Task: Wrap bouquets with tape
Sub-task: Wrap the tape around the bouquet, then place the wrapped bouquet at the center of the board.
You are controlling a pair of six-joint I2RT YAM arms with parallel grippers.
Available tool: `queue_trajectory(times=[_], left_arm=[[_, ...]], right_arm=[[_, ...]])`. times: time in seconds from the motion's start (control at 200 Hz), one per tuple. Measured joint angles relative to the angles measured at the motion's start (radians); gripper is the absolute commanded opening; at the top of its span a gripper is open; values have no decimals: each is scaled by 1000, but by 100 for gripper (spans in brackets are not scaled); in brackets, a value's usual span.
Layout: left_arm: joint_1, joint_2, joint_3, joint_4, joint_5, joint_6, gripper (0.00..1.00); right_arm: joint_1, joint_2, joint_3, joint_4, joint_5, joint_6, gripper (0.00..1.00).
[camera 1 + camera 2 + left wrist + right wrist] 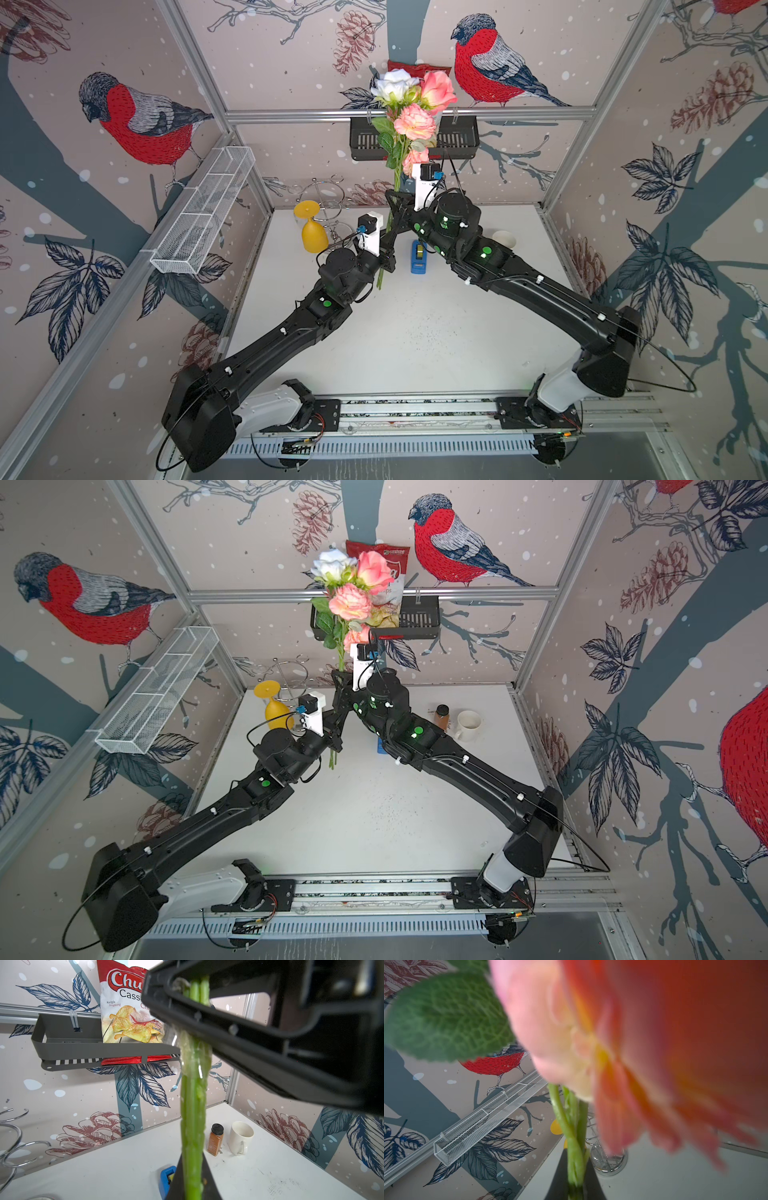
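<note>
Bouquet (413, 122) up in the air, upright — right gripper (395, 197) clamped on the stems (193, 1115) under the blooms (351, 600), left gripper (386, 259) round them lower, gripping or slack I can't tell — clear tape band (195, 1053) already on stems, blue dispenser (419, 257) down on table (415, 332), wrapping looks nearly done.

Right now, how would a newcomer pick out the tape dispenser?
On the white table, find the bouquet held upright over its middle. Near the stems' lower ends stands the tape dispenser. It is the only blue thing there, with a yellowish roll, unlike the brown spice jar and white mug.
</note>
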State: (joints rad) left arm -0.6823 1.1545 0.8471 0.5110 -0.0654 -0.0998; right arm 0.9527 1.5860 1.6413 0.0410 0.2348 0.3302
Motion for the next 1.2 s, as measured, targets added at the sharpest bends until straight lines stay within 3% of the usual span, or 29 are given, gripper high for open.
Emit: queue_trajectory(times=[0.135, 0.335, 0.5, 0.67, 0.836, 1.116, 1.196], left_arm=[[0, -27, -26, 7, -3, -12, 66], [7, -121, -121, -18, -18, -96, 91], [34, -220, -212, -95, -60, -164, 93], [58, -290, -311, -187, -127, -189, 93], [62, -361, -394, -232, -205, -215, 94], [63, -409, -497, -253, -378, -235, 100], [63, -409, -510, -254, -451, -240, 100]], right_arm=[[-9, -10, 22, -115, 64, -11, 0], [-79, -162, -163, -278, 89, 11, 0], [-216, -287, -461, -323, 37, 96, 0], [-333, -289, -642, -320, -39, 154, 0], [-423, -192, -676, -281, -137, 177, 0], [-459, 8, -685, -203, -267, 177, 0], [-460, 52, -676, -193, -278, 177, 5]])
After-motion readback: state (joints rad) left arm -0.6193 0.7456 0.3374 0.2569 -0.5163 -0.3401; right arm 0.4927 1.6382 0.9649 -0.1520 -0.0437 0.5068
